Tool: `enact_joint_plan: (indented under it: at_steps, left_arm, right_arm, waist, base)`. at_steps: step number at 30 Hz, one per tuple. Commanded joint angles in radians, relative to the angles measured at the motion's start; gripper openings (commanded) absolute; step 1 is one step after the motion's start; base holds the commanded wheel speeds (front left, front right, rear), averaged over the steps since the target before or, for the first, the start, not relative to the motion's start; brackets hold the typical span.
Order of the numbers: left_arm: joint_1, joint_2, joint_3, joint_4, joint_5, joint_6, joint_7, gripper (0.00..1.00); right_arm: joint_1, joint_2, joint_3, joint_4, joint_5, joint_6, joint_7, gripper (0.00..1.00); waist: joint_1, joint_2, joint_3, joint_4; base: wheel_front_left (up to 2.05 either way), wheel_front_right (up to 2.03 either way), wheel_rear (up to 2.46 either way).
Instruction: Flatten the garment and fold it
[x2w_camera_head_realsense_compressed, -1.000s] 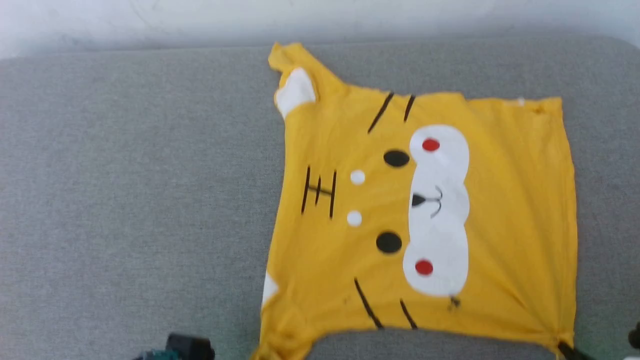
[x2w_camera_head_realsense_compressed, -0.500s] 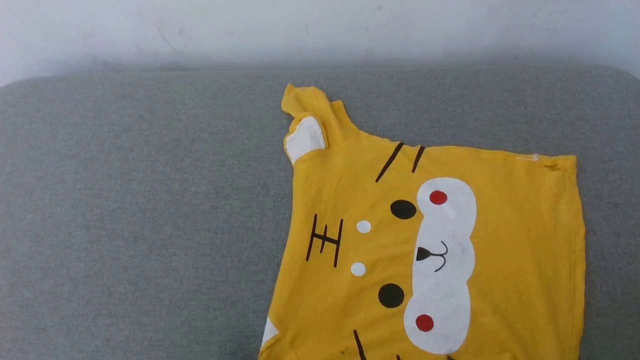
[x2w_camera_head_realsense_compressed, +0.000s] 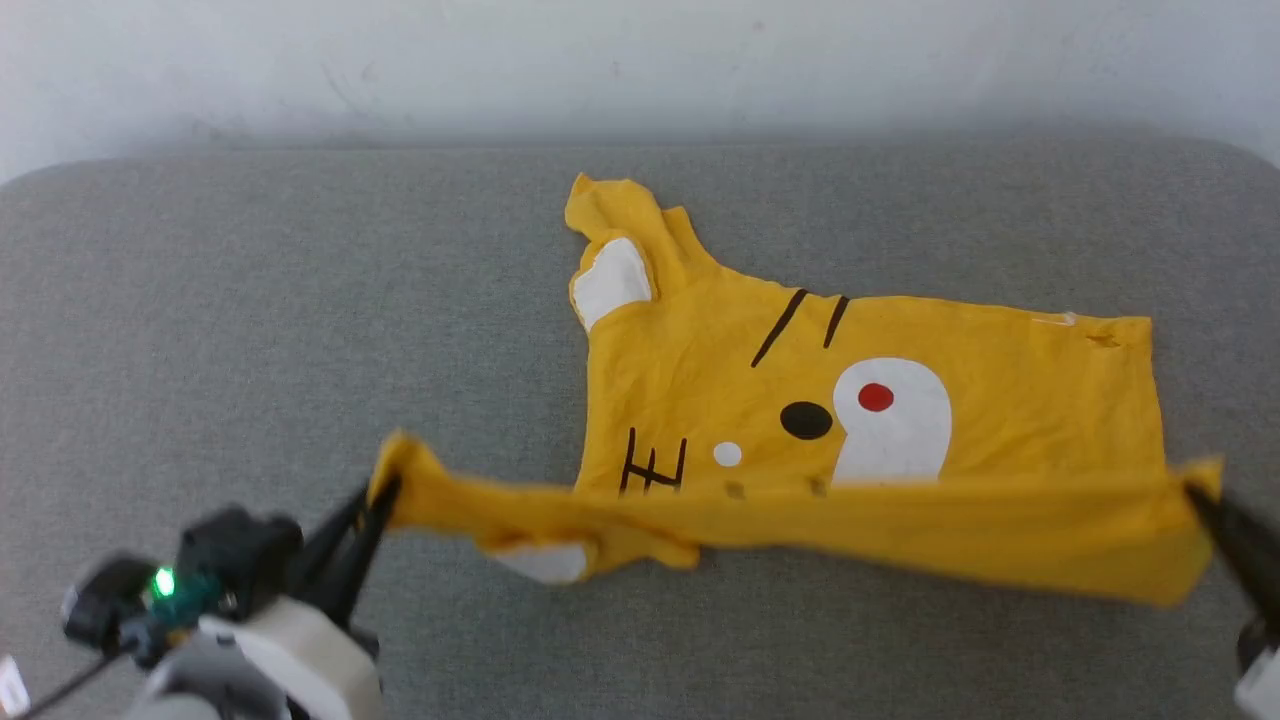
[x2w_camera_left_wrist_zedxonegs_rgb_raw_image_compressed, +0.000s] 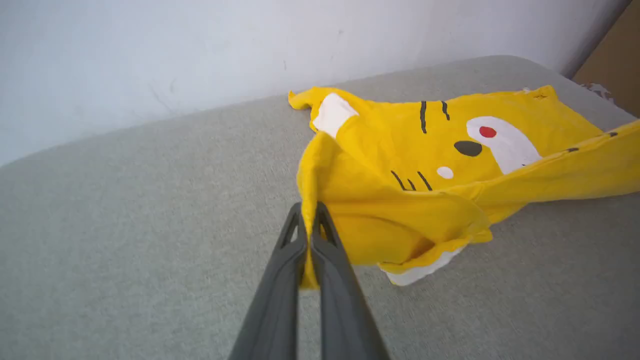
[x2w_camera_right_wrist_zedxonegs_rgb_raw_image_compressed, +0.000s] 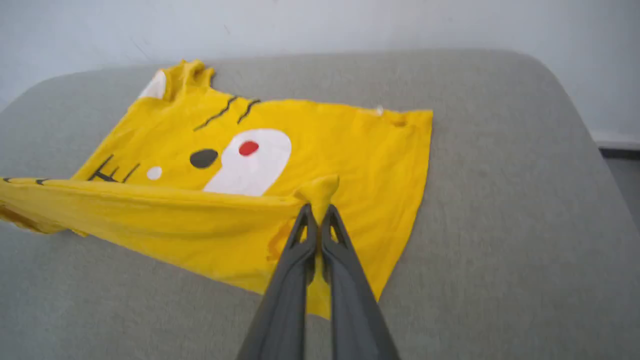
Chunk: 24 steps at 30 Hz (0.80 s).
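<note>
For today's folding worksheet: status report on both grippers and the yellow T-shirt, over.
Left gripper shut on the garment, near edge; right gripper likewise. Near half lifted taut, far half flat on cushion. Nothing in the way.

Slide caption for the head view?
The left gripper and right gripper, each shut on the fabric, hold the near edge of the yellow T-shirt raised above the grey cushion.

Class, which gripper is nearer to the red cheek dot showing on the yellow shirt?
Right. The right gripper pinches the garment right of the red dot; the left gripper pinches it much farther left.
</note>
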Motion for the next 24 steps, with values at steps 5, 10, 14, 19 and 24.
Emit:
enact_joint_plan:
  at_steps: [5, 10, 14, 19, 24]
  left_arm:
    - [-0.262, 0.047, 0.044, -0.030, 0.160, -0.032, 0.112, 0.00]
    - [-0.495, 0.034, 0.089, 0.013, 0.224, -0.146, 0.212, 0.00]
    - [-0.624, 0.001, 0.116, 0.066, 0.226, -0.220, 0.262, 0.00]
    - [-0.825, -0.052, 0.155, 0.164, 0.216, -0.333, 0.339, 0.00]
    - [-1.041, -0.101, 0.192, 0.266, 0.234, -0.418, 0.411, 0.00]
  right_arm:
    - [-0.314, -0.091, 0.019, -0.086, -0.036, -0.001, -0.032, 0.00]
    - [-0.630, -0.161, 0.125, -0.062, -0.040, -0.001, 0.015, 0.00]
    - [-0.828, -0.193, 0.201, -0.004, -0.054, -0.001, 0.039, 0.00]
    - [-1.122, -0.186, 0.303, 0.134, -0.039, -0.001, 0.075, 0.00]
    - [-1.392, -0.134, 0.348, 0.300, -0.052, -0.001, 0.091, 0.00]
  waist:
    - [-0.0001, 0.0000, 0.024, 0.001]
    - [-0.0001, 0.0000, 0.031, -0.005]
    - [-0.0001, 0.0000, 0.037, -0.007]
    - [-0.0001, 0.0000, 0.077, -0.016]
    - [-0.0001, 0.0000, 0.164, -0.033]
  base:
    - [0.00, 0.00, 0.00]
    - [0.00, 0.00, 0.00]
    - [0.00, 0.00, 0.00]
    - [0.00, 0.00, 0.00]
    - [0.00, 0.00, 0.00]
